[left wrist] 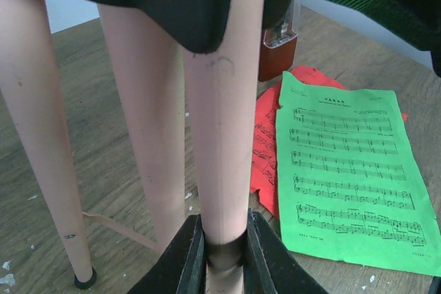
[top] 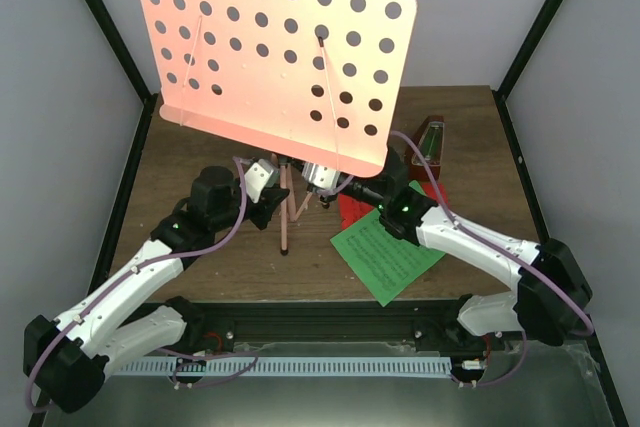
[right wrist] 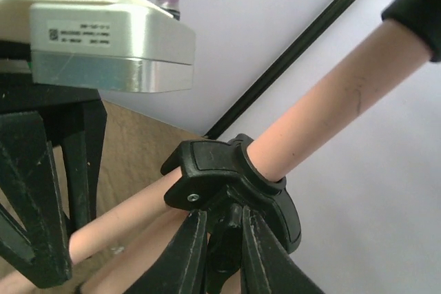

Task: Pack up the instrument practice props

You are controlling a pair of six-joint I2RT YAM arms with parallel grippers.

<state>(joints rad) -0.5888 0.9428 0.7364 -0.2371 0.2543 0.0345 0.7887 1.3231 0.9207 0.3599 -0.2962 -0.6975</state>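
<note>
at the near edge of the table [top: 470,197], right in front of me, the two arms are bolted down and lean in toward the middle, meeting under the stand [left wrist: 220,135]. nearest of the loose things is the green sheet [top: 385,252], lying flat on the wood right of centre, printed side up, one corner toward the near edge. it lies partly over the red sheet [top: 352,212], which pokes out along its far left side. a little further in is the stand, legs spread, one black-tipped foot planted on the wood left of the green sheet. the left gripper [left wrist: 224,253] is clamped on one of its pink tubes, both fingers pressed tight against the sides. the right gripper [right wrist: 224,256] comes in from the other side, its fingers closed on the black collar [right wrist: 234,184] where the tubes join. above them the hole-dotted desk [top: 250,122] tilts back, big and pink, hiding much of the far table. beyond the red sheet, toward the far right, the metronome [top: 430,142] stands upright, apart from both grippers.
</note>
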